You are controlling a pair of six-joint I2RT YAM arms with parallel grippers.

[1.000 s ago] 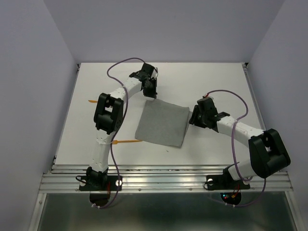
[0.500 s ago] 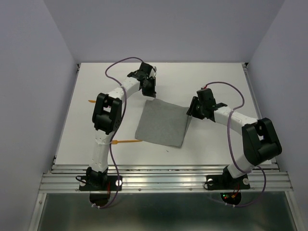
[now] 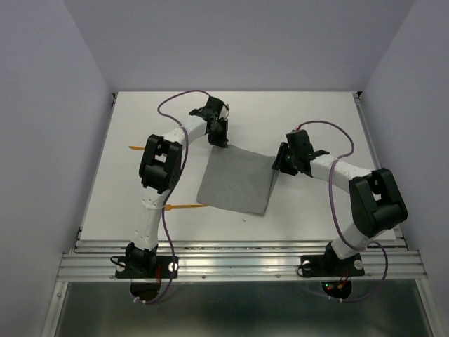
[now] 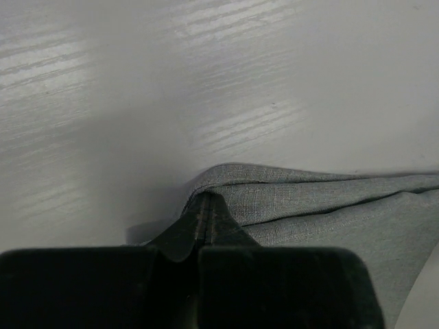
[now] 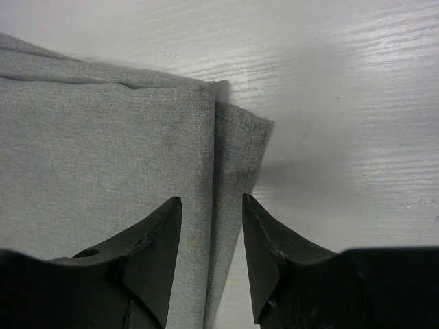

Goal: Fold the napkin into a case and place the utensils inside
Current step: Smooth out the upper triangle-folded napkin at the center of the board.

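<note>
Grey napkin (image 3: pixel 235 182) lies on the table (image 3: pixel 316 119), its 11 o'clock corner pinched tight in our left hand (image 3: pixel 221 139), while our right hand (image 3: pixel 278 164), released, straddles the doubled 2 o'clock corner, so we judge the fold runs toward 6 o'clock.

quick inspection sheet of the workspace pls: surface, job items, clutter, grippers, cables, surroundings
surface: white table, faint streaks in the wrist views
job's things: grey napkin spread mid-table; orange utensil at its near left corner; second orange utensil farther left, partly behind the left arm
clutter: nothing seen
grippers: left gripper shut on the napkin's far left corner; right gripper open, straddling the cloth edge at the far right corner
cables: purple cable looping above each arm, clear of the cloth
surroundings: pale walls on three sides; metal rail along the near edge
</note>
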